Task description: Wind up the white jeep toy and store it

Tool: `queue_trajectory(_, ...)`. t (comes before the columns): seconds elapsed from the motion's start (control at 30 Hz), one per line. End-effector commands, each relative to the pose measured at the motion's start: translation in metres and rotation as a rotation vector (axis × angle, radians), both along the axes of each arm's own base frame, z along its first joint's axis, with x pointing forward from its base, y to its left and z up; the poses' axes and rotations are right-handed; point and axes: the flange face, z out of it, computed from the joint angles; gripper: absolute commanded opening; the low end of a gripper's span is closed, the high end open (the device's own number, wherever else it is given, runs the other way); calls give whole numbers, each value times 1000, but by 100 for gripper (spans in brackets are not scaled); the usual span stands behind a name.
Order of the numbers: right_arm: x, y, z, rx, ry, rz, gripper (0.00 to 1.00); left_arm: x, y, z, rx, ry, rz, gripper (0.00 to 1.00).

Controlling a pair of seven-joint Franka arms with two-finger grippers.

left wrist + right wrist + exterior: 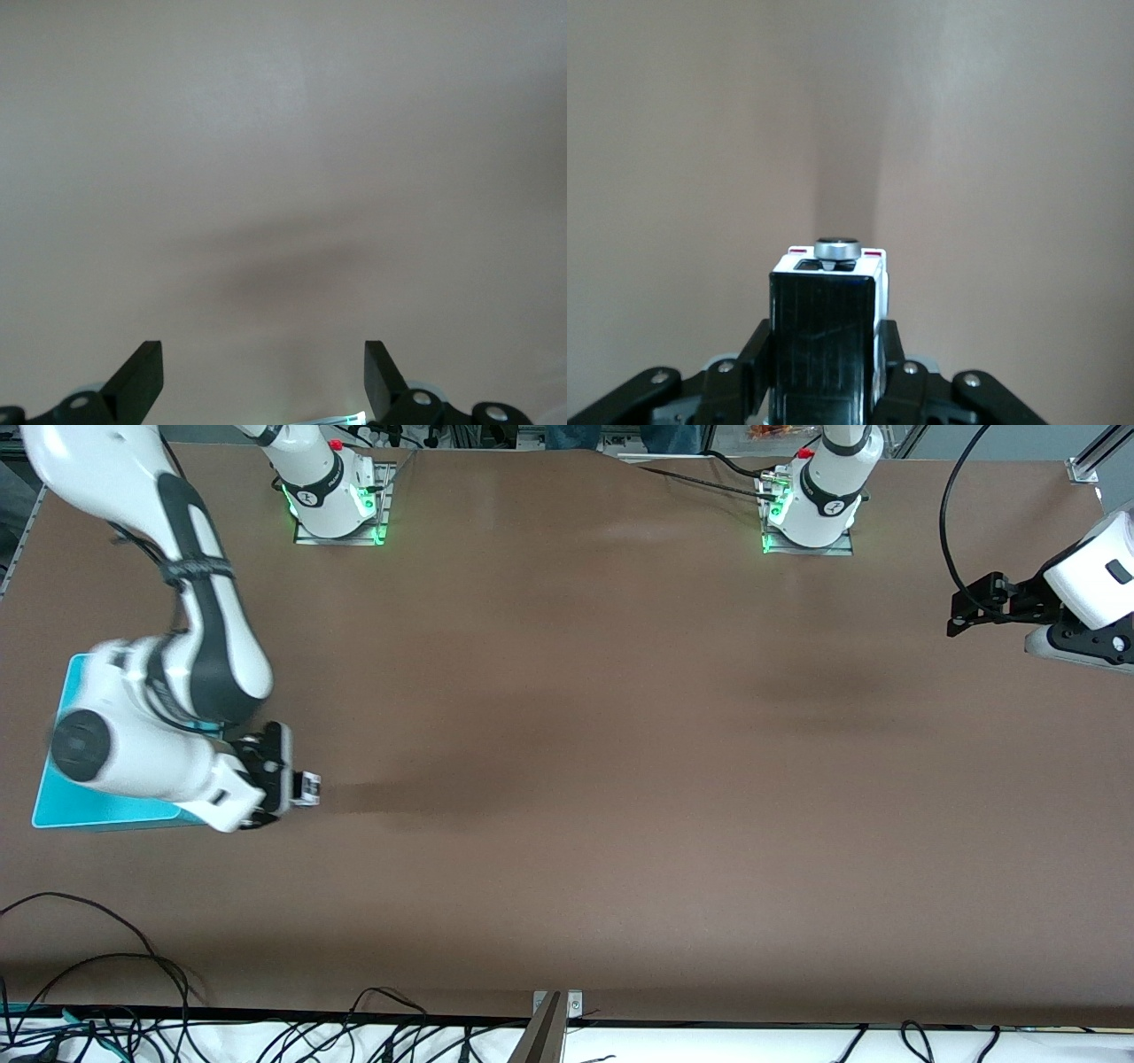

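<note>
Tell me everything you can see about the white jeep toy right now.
The white jeep toy is a small boxy car with a white body, glossy black roof, red tail lights and a grey spare wheel on its end. It looks like plastic. The right gripper is shut on its sides, with its spare-wheel end pointing away from the gripper, beside the cyan bin at the right arm's end of the brown table.

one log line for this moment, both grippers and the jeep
right gripper: shut on jeep, beside bin | left gripper: open, empty, waiting at left arm's end of table
</note>
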Motion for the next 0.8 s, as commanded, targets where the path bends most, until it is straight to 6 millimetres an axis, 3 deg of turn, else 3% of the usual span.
queue_trajectory(0.0,-23,-41,52,-28,45,-62,14,0,1,1,-21,8,0,100)
queue_trajectory(0.27,-49,-126,89,-42,76,-78,14,0,1,1,-21,9,0,100)
queue_trajectory(0.47,-65,-183,83,-47,103,-81,14,0,1,0,-21,12,0,100)
queue_trajectory(0.77,-104,-258,53,-23,114,-106,14,0,1,1,-21,12,0,100)
